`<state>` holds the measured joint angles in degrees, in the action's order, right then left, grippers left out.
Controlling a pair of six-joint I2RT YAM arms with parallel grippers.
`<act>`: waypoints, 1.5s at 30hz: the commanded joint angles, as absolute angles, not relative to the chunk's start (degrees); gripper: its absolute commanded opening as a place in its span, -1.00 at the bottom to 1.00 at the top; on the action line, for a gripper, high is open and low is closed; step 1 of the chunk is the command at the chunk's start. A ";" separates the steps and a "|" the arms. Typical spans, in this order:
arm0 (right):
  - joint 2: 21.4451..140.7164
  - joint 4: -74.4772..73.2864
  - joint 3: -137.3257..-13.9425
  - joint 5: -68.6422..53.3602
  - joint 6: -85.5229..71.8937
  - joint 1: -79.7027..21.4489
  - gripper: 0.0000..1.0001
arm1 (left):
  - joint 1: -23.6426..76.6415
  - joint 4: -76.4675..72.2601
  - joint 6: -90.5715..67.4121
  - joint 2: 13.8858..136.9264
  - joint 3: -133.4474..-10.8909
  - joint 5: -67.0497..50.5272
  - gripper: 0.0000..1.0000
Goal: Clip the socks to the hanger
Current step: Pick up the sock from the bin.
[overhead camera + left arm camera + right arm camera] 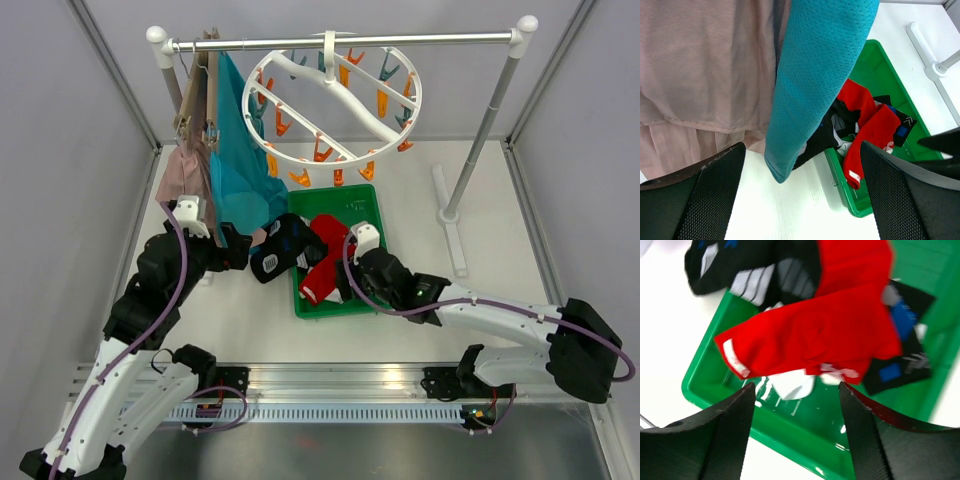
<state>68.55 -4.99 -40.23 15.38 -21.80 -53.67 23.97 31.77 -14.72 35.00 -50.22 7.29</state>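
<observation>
Teal cloth [820, 65] hides part of the socks [871, 129], and the right wrist view is blurred.

left hand [802, 150] spread wide | teal cloth [815, 75] beside pink garment [700, 65] | socks [867, 125] in green tray [880, 67]

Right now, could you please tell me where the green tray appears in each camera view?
Top external: green tray at centre, below the hanger.
Left wrist: right side, beside the teal cloth.
Right wrist: across most of the view.
Shared landmark: the red sock in it.
</observation>
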 commanded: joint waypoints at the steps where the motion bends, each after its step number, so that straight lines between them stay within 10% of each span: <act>1: 71.97 1.30 -41.92 19.60 -20.13 -58.25 0.45 | 23.64 31.82 -15.65 35.33 -49.66 6.50 1.00; 35: 95.01 13.71 -47.46 28.30 -18.46 -68.56 0.22 | 23.64 32.17 -15.56 36.04 -49.66 6.68 0.99; 45: 95.36 14.85 -47.02 31.81 -18.11 -68.64 -0.46 | 23.64 32.08 -15.56 36.39 -49.75 6.15 0.99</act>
<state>95.00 12.47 -45.47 29.21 -18.02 -68.42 23.97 32.60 -14.72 36.07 -49.71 7.27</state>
